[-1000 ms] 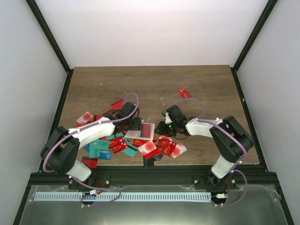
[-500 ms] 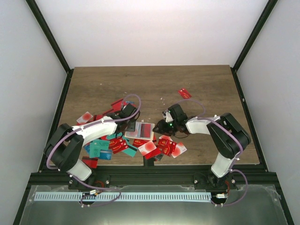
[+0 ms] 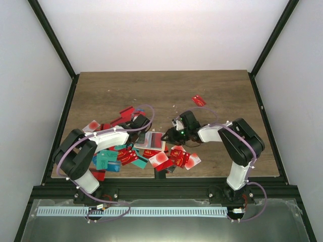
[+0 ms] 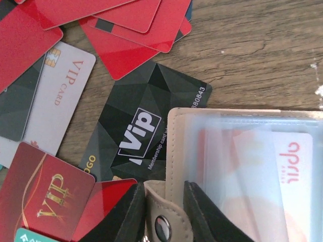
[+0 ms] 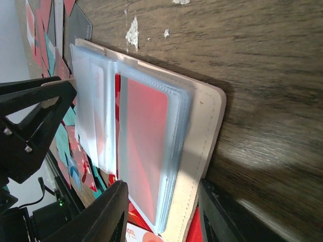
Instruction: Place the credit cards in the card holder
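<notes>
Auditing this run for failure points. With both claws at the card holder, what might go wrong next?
1. The left claw pinches only the snap tab of the beige folding card holder; a pull could slip off.
2. Loose clear plastic sleeves fan out; the right claw, straddling the holder's edge, may snag them.
3. The black VIP card lies partly under the holder and could be dragged along.

Black card (image 4: 151, 116): "Vip", "Membership card", digits ending "80843", "OGO" at one edge. White card (image 4: 60, 96): "VIP CARD". Dark red card (image 4: 45, 194): gold "VIP". Card sleeved inside wallet (image 4: 174, 151): red lettering, illegible.
</notes>
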